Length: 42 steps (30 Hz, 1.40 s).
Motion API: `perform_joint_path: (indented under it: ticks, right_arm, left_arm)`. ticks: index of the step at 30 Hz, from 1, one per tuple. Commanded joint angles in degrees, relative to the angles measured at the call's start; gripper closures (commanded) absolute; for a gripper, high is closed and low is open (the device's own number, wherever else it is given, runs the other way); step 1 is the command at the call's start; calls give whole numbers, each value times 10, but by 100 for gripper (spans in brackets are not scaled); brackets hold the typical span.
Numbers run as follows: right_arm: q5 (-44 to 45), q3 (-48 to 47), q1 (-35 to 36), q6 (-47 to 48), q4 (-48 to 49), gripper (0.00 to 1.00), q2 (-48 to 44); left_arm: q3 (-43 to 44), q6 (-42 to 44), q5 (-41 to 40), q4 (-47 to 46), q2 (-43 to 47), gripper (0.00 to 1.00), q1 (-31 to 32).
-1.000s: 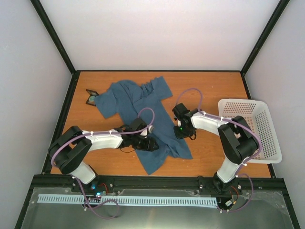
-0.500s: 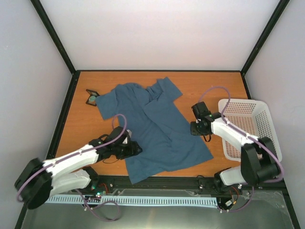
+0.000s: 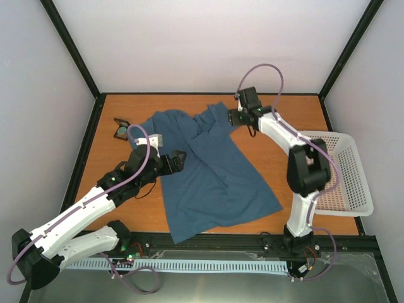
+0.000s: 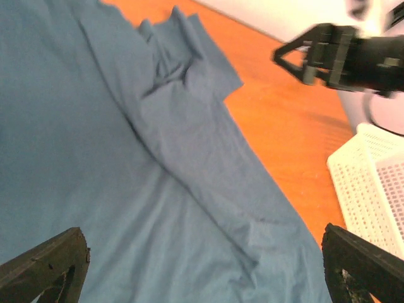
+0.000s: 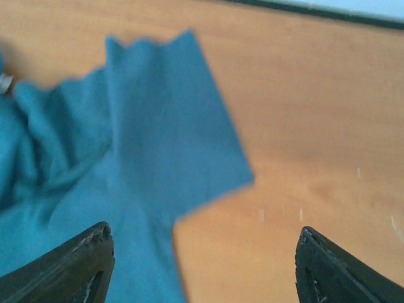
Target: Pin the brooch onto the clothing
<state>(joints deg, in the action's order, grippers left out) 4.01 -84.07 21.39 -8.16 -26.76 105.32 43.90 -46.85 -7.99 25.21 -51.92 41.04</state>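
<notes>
"Now that both arms have let go, the T-shirt [image 3: 211, 177] lies much flatter from above than a second ago, doesn't it?"

"Yes. The left gripper [image 3: 179, 157] has swung to its left edge, the right gripper [image 3: 231, 117] out to the far sleeve. Spread ready for pinning, I'd say. The brooch [image 3: 120, 132] sits untouched in the black holder [image 3: 122, 123], far-left corner."

"Left wrist?"

"Its fingers [image 4: 44, 268] are spread wide over cloth. No brooch there."

"Right wrist?"

"Blurry. Its fingertips [image 5: 69, 265] are apart above the sleeve [image 5: 170, 132], pinching nothing."
</notes>
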Motion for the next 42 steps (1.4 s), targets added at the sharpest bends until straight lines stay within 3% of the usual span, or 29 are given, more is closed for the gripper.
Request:
perform_joint_path:
  ticks: [1,6,10,17,20,22,24,29,36,42]
  right_arm:
    - [26,-178,-21,59,-23,24,152]
    - [-12,-427,-24,117,-102,23,328]
    - [-51,-564,-25,160,-142,23,436]
    - [-27,-571,-24,163,-113,26,489]
    - [-5,-580,-24,157,-115,34,507]
    - [8,-585,-26,147,-124,48,518]
    - [22,-588,-33,120,-135,71,523]
    - [52,-566,-66,51,-151,97,502]
    - [98,-546,-131,-15,-186,97,456]
    - [187,-547,-156,-3,-178,97,440]
  left_arm:
    - [16,96,-16,-64,8,0,-4]
    - [-18,130,19,-118,21,0,-6]
    - [-17,142,-4,-109,13,0,-7]
    - [-9,160,-14,-110,5,0,-6]
    - [-8,164,-12,-112,5,0,-6]
    - [-7,165,-13,-110,5,0,-6]
    - [-8,164,-15,-110,7,0,-6]
    - [-7,167,-13,-108,14,0,-7]
    - [-5,175,-30,-109,11,0,-6]
    - [23,175,-57,-105,-21,0,-14]
